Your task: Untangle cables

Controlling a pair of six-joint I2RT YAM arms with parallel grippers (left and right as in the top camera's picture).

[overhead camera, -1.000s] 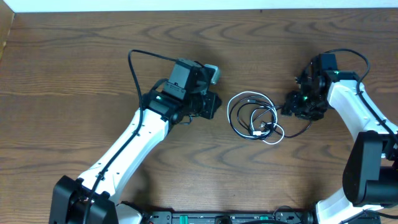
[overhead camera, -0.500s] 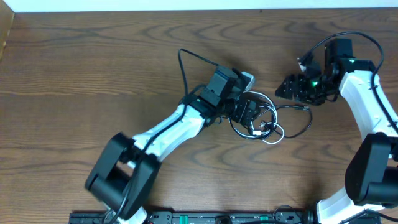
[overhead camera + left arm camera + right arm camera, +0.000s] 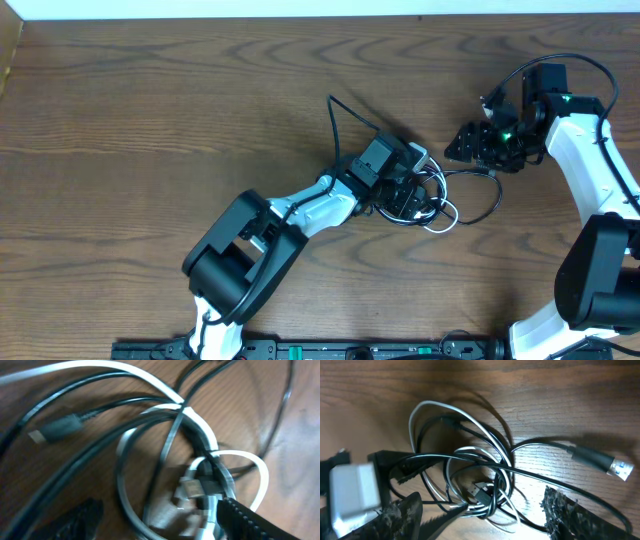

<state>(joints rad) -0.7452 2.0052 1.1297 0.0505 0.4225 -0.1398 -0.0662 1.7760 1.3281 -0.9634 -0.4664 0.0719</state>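
Note:
The cables lie tangled on the wooden table, a white cord (image 3: 448, 217) coiled with a black cord (image 3: 496, 197). My left gripper (image 3: 414, 196) is down over the tangle and open. In the left wrist view its fingers (image 3: 250, 519) stand wide on either side of the white loop (image 3: 125, 455), beside a black plug (image 3: 55, 427). My right gripper (image 3: 464, 146) hovers open to the upper right of the tangle, apart from it. The right wrist view has the coil (image 3: 470, 475) between and beyond its fingers (image 3: 565, 512), and the black cord's plug end (image 3: 600, 460) lies free on the wood.
The left arm's own thick black cable (image 3: 345, 115) arches behind its wrist. The left wrist's white camera block (image 3: 351, 491) sits at the coil's back edge. Bare wooden tabletop (image 3: 150, 120) spreads to the left and back.
The left arm has swung right, from beside the tangle to over it, and its jaws have opened. The right gripper first pulled up and away from the tangle, then stayed put.

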